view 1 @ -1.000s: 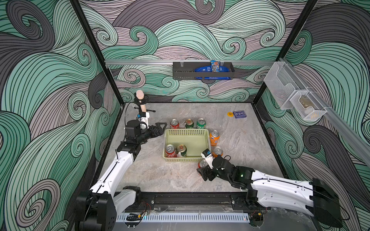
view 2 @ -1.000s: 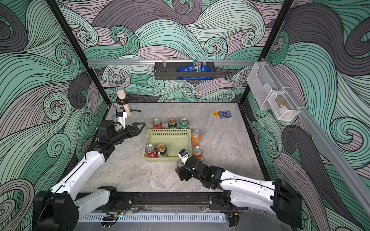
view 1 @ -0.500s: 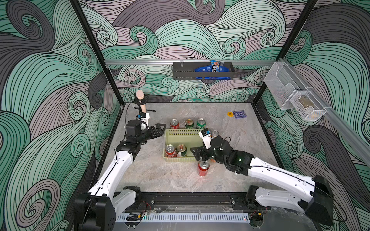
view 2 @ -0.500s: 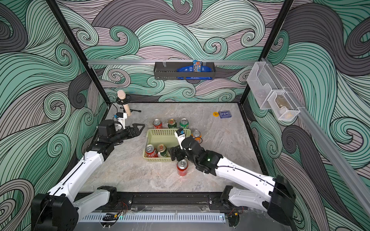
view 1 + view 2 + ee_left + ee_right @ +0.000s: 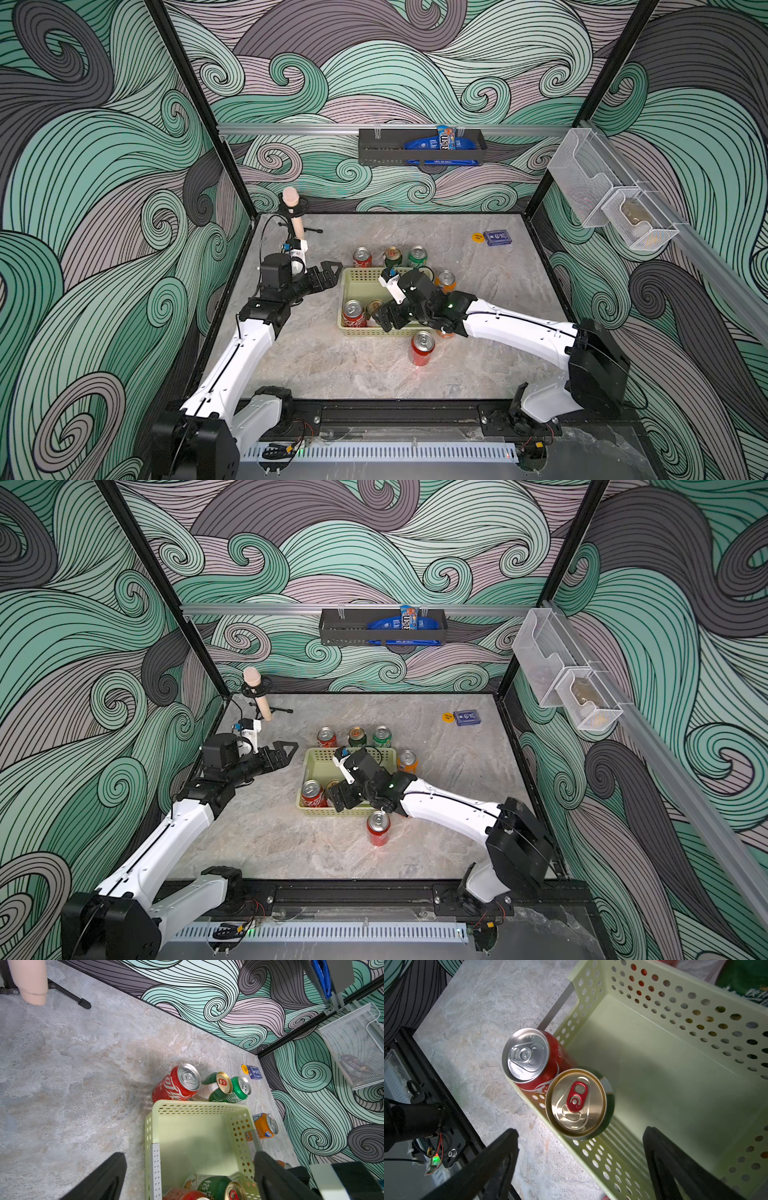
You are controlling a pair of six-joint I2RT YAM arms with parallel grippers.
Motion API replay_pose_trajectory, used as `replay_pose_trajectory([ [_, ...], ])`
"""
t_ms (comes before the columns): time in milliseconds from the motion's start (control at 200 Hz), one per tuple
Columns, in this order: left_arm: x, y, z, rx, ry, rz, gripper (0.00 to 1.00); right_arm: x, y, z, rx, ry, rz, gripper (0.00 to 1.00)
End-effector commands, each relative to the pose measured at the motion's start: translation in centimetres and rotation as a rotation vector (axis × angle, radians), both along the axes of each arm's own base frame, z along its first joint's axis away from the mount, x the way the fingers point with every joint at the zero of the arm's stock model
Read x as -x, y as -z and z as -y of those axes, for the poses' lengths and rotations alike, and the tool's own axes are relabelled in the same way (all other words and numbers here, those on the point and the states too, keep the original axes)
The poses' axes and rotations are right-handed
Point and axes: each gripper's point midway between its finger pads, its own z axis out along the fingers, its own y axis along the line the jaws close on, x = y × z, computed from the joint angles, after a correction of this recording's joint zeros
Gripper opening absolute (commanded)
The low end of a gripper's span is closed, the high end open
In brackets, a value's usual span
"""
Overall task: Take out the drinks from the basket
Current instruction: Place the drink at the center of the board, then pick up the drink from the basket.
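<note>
Two cans [image 5: 353,313] in basket [image 5: 360,286] (near-left corner); three cans [image 5: 392,257] behind; one can [image 5: 422,347] before.

Bright, even light falls from above. A soft shadow lies in the basket [image 5: 675,1053]. The wrist views bend at the edges.

Left fingers [image 5: 104,1178] spread apart — right fingers [image 5: 492,1167] parted wide, pointing downward.

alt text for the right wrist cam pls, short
Two upright cans stand side by side in a corner of a pale green perforated basket: a red can with a silver top and a dark green can with a gold top and red tab. The right gripper hovers above them, jaws open and empty.
</note>
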Motion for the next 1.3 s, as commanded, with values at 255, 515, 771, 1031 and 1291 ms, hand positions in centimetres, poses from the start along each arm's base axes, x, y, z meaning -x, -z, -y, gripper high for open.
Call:
replay_pose_trajectory([
  [255,-0.2,-0.2,-0.3,0.002,0.003,0.006,0.99,-0.4,1.5,-2.0,0.036,-0.059,-0.018,0.92],
  [515,-0.2,-0.2,-0.3,0.005,0.004,0.008,0.99,-1.2,3.6,-2.7,0.083,-0.053,-0.033,0.90],
  [771,-0.1,-0.2,-0.3,0.007,0.006,0.008,0.99,-1.7,4.2,-2.6,0.098,-0.032,-0.016,0.73],
  [1031,-0.1,-0.2,-0.3,0.010,0.008,0.007,0.99,-2.1,1.5,-2.0,0.056,0.003,0.049,0.60],
  [1291,0.0,0.0,-0.2,0.014,0.015,0.002,0.99,-2.3,-2.9,-0.7,-0.006,0.046,0.136,0.57],
])
